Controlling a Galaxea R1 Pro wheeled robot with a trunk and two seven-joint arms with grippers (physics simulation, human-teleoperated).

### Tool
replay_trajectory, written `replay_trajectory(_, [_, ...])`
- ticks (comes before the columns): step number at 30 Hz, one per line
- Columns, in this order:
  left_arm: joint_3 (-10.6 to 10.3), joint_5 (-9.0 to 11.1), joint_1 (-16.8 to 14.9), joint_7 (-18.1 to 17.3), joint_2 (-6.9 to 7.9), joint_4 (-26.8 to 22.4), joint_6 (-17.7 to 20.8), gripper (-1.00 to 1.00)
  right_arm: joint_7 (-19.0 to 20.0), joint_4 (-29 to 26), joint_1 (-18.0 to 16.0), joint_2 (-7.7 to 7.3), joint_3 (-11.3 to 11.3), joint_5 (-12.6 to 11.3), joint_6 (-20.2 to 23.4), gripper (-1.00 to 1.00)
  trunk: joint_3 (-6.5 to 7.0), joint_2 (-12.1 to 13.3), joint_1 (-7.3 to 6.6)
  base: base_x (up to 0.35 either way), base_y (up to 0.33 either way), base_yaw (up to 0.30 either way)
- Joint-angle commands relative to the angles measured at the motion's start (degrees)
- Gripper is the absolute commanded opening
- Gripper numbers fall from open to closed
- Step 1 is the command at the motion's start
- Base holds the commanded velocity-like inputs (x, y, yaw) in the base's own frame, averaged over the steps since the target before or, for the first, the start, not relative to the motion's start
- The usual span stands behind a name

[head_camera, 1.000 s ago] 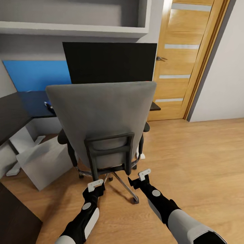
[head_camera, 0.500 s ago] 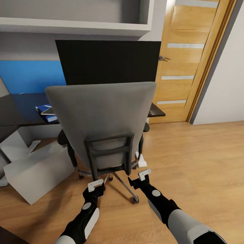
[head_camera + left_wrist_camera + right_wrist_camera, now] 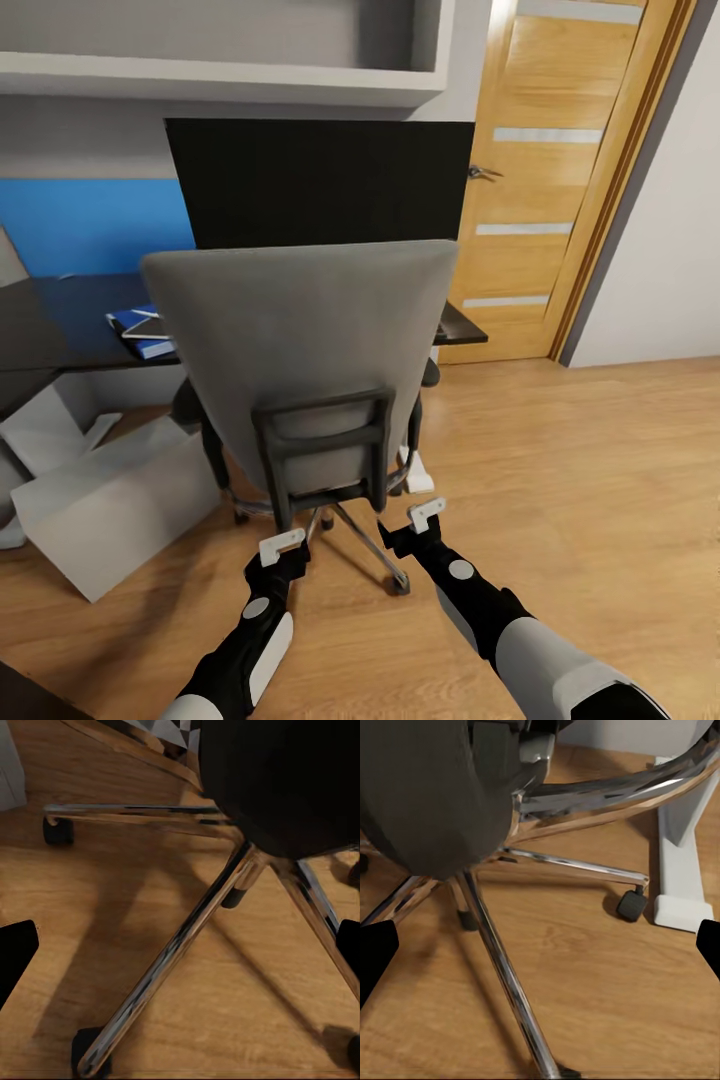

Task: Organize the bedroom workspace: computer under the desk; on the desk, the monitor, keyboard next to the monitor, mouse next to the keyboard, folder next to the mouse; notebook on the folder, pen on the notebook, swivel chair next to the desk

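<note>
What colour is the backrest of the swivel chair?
Grey, on the swivel chair; the head view shows it best.

Since a second ago the head view has moved slightly closer: monitor [image 3: 320, 183] now fills more of the frame, and more desk [image 3: 60, 320] shows. Folder [image 3: 140, 332] has come into view on the desk, with something pale on it, possibly the pen. In the last half second the chair [image 3: 300, 350] backrest sits slightly right and the computer [image 3: 115, 515] has stayed in place; likely the chair itself moved.
</note>
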Motion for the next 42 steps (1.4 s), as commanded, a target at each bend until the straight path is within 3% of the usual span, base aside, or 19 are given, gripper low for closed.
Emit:
replay_trajectory(1, [-0.2,0.5,0.0,0.3,0.00,0.0,-0.3,1.00,0.1,0.1,0.0,-0.02,0.1,-0.1,-0.2,1.00,-0.05,0.0,-0.03,-0.219,0.000,0.000])
replay_trajectory(39, [-0.1,0.7,0.0,0.3,0.01,0.0,-0.2,1.00,0.3,0.5,0.0,0.24,0.3,-0.4,0.4,1.00,-0.05,0.0,-0.03,-0.273,0.000,0.000])
replay_trajectory(42, [-0.1,0.8,0.0,0.3,0.04,-0.1,-0.1,1.00,0.3,0.4,0.0,0.23,0.2,-0.5,0.5,1.00,0.62,0.0,-0.11,-0.019,0.000,0.000])
